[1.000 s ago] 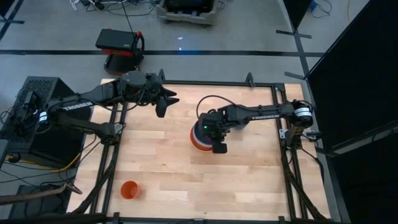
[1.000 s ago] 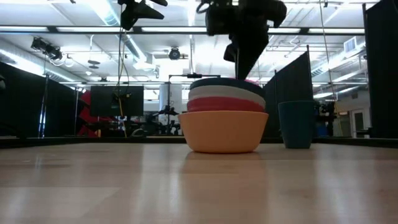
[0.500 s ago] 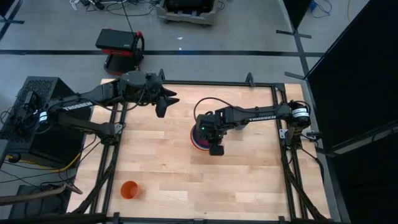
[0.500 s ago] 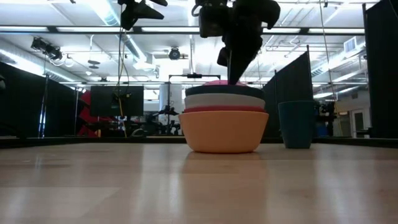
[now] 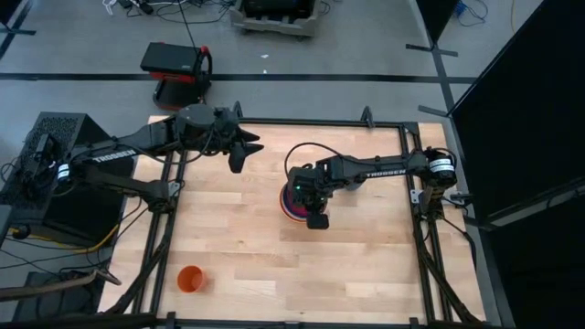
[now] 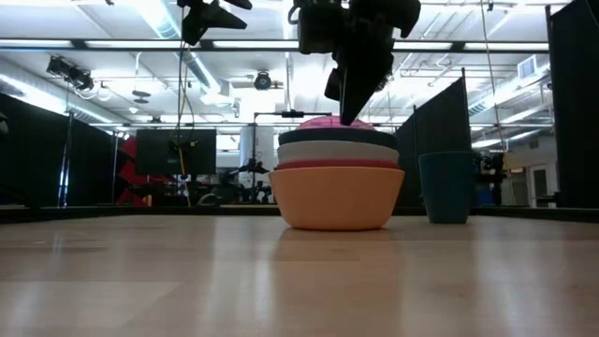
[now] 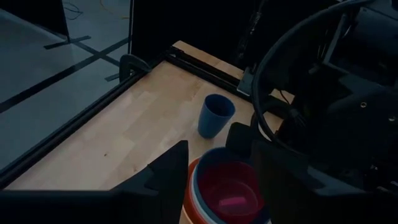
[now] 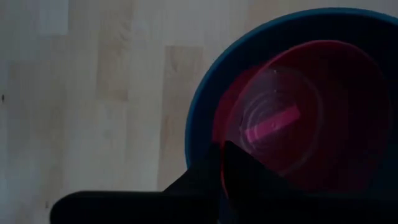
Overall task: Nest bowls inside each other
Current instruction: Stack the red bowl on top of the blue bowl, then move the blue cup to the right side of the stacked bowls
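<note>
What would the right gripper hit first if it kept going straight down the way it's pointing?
Most likely the magenta-pink bowl, topmost in the stack. The shut right gripper points down at its rim, seemingly pinching it, though exact contact is hard to judge.

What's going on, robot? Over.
Right gripper shut on pink bowl, seating it in bowl stack. Left gripper waits high, empty. Blue cup beside stack, clear.

A grey concrete floor [image 5: 91,55] crossed by dark tape lines [image 5: 274,78] surrounds the table. A red-and-black case [image 5: 175,64] stands on it, and black partitions [image 6: 56,159] and bright ceiling lights [image 6: 168,19] fill the room.
</note>
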{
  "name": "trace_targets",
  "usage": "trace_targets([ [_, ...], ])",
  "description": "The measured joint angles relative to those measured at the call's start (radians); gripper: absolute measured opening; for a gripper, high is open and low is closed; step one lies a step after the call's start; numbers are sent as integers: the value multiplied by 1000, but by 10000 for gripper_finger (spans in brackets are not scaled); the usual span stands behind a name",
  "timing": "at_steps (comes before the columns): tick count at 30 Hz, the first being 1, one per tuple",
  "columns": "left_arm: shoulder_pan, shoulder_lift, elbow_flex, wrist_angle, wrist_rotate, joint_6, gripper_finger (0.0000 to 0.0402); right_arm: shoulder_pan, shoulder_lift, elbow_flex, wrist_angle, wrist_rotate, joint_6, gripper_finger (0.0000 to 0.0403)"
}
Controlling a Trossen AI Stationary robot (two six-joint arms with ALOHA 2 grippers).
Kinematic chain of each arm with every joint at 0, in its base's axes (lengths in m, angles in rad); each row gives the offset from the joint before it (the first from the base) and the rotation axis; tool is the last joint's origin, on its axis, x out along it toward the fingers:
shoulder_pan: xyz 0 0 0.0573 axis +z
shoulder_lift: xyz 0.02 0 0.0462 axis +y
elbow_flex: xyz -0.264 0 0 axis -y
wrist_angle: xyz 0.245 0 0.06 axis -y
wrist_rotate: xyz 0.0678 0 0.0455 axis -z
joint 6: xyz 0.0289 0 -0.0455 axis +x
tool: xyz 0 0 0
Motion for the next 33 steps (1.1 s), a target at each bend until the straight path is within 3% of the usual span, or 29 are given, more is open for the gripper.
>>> trace_targets([
  [22, 0, 0, 0, -6, 0, -1, 167, -101, -126, 1, -61, 88, 80, 177],
  [33, 0, 0, 0, -37, 0, -1, 165, -184, -262, -54, -222, 136, 102, 164],
])
